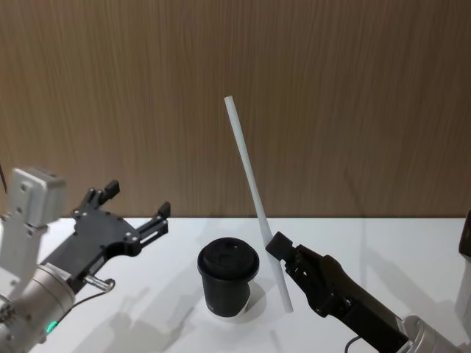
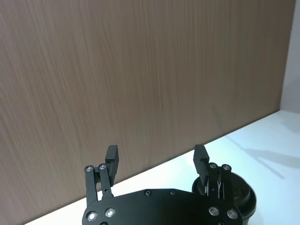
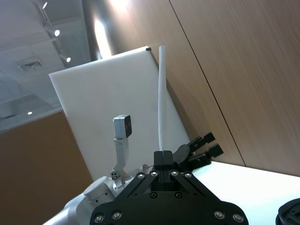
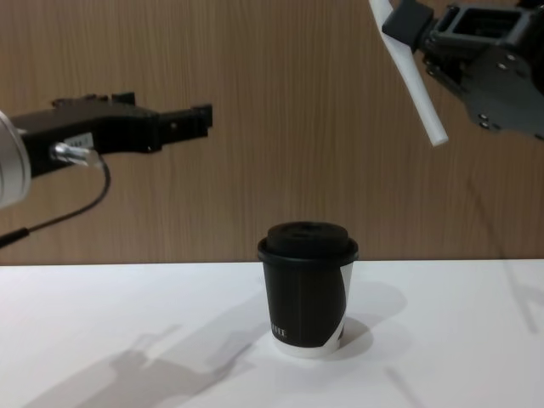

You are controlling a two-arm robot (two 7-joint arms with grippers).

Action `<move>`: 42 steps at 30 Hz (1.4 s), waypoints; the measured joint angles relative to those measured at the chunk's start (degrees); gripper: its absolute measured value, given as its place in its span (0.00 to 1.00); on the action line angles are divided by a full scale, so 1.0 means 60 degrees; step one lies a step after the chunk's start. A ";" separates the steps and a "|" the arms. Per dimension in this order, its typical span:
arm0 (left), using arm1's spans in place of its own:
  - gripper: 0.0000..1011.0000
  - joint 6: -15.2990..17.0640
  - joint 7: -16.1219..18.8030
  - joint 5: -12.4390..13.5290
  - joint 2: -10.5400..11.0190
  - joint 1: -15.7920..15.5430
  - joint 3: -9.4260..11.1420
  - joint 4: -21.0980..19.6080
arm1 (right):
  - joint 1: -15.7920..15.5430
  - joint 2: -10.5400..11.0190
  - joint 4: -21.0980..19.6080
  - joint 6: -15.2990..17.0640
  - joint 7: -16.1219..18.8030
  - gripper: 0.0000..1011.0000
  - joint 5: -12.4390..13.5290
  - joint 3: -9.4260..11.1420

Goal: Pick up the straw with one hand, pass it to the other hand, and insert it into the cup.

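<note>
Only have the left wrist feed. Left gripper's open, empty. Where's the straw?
Observer: The thin white straw is clamped in the blocky all-black right gripper, in the air right of the lidded black paper cup.
Operator: Orientation?
Observer: Steep, top leaning to the robot's left; gripped low, a short end poking out below.
Operator: Gap to my gripper?
Observer: The long black left gripper on the silver wrist hovers left of the cup, clear of the straw.

Straw (image 4: 415,85) top cut off above, cup (image 2: 243,193) half behind left hand (image 2: 157,157)
</note>
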 joint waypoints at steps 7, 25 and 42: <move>0.99 0.0323 -0.0345 -0.0879 0.0032 0.0240 -0.0501 -0.0391 | 0.0000 0.0000 0.0000 0.0000 0.0000 0.00 0.0006 -0.0006; 0.99 0.0562 -0.2126 -0.3000 0.0374 0.0588 -0.1293 -0.0882 | 0.0000 0.0001 -0.0001 0.0000 0.0000 0.00 0.0010 -0.0008; 0.99 0.0770 -0.3944 -0.4509 0.0674 0.0466 -0.1314 -0.1020 | 0.0000 0.0000 0.0000 0.0000 0.0000 0.00 0.0010 -0.0007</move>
